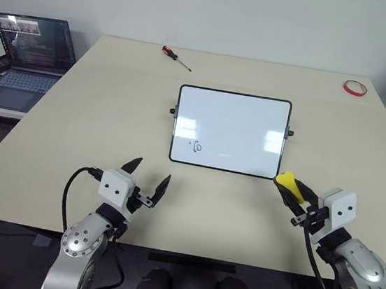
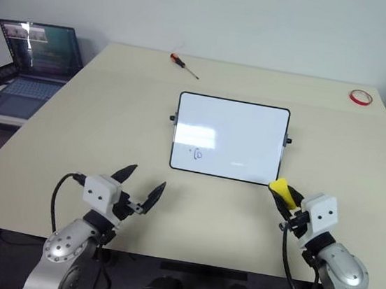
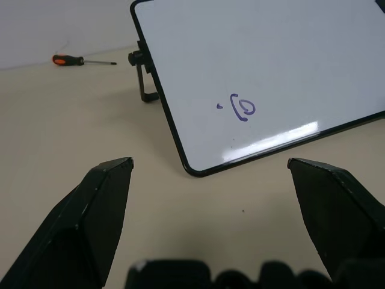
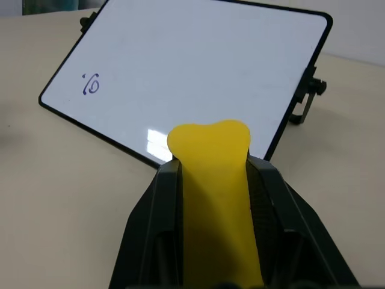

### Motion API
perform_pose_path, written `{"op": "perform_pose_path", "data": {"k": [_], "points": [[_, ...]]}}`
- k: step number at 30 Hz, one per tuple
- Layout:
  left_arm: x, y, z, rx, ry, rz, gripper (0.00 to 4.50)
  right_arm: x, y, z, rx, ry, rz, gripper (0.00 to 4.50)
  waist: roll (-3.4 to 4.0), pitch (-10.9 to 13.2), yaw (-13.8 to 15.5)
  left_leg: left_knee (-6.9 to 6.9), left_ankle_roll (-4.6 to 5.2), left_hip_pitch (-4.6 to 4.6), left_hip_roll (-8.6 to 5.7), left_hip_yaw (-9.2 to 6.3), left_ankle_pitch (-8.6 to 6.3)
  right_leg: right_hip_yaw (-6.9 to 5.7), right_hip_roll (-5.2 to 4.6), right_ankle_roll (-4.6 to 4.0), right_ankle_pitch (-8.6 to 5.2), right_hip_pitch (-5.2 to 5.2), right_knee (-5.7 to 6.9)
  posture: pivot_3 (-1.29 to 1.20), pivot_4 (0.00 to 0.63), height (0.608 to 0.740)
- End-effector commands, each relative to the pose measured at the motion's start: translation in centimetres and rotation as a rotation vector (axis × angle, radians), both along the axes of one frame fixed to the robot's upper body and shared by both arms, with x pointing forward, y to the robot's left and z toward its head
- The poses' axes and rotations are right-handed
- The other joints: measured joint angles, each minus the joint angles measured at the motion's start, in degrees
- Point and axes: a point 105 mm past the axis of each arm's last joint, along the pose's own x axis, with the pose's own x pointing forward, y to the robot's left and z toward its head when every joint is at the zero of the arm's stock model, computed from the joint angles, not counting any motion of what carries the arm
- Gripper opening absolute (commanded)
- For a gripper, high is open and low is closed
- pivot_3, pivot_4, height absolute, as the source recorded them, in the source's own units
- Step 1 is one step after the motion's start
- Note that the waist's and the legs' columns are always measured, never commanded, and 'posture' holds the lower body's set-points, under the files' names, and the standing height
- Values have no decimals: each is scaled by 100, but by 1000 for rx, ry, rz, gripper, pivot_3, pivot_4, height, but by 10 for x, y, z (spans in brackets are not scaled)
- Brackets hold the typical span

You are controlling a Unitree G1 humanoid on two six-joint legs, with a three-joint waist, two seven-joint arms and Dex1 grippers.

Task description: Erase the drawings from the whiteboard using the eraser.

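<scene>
Yellow eraser (image 4: 213, 198), glossy white whiteboard (image 1: 231, 131), small blue drawings (image 3: 240, 107)

1. My left gripper (image 1: 149, 176) hangs low on my left side, its two black fingers (image 3: 96, 211) spread wide with nothing between them.
2. My right gripper (image 1: 288, 187) sits low on my right, angled inward, fingers clamped tight on the eraser (image 4: 215, 198), whose yellow end juts past the fingertips.

Bare table (image 1: 96, 126) lies left, right and near of the propped whiteboard (image 1: 231, 131). A screwdriver (image 1: 176, 58) and tape ring (image 1: 355, 87) occupy the far edge.
</scene>
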Motion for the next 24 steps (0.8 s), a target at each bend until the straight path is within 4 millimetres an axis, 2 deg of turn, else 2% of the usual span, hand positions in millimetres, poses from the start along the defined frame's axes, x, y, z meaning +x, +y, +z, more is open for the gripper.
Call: {"op": "perform_pose_path", "data": {"k": [1,3,6,11,17,20,24], "points": [[3,-3,14,0,-49,-12,4500,17,16,15,-30,-82,44,1112,0,0,-14,0,0,2,1,1,0,1,1,0,0,0,1,0,150,740],[7,-4,16,3,-51,-20,4500,36,28,17,-61,-112,44,1112,-1,0,-28,0,0,5,1,2,0,1,2,0,0,0,2,0,150,740],[13,-8,26,-1,-73,-24,4500,58,60,26,-45,-171,117,1112,-1,1,-24,-1,-1,5,1,1,1,-1,7,-24,14,-1,5,0,150,740],[9,-10,27,4,-57,-32,4500,82,110,33,-36,-242,222,1112,-1,2,-31,-4,-1,-2,-5,5,1,-2,9,-26,16,-9,6,0,150,740],[10,-7,33,12,-64,-19,4500,108,159,27,-103,-274,291,1112,-1,2,-34,-6,-3,-22,2,22,1,-1,8,-28,17,-53,19,0,150,740],[10,-8,36,18,-71,-18,4500,119,175,23,-151,-280,305,1112,-1,2,-34,-5,-2,-21,1,25,1,0,9,-28,18,-52,21,0,150,740],[10,-10,39,25,-79,-21,4500,137,185,18,-232,-254,277,1112,-1,2,-36,-5,-2,-21,0,29,1,3,16,-28,18,-55,22,0,150,740]]}}
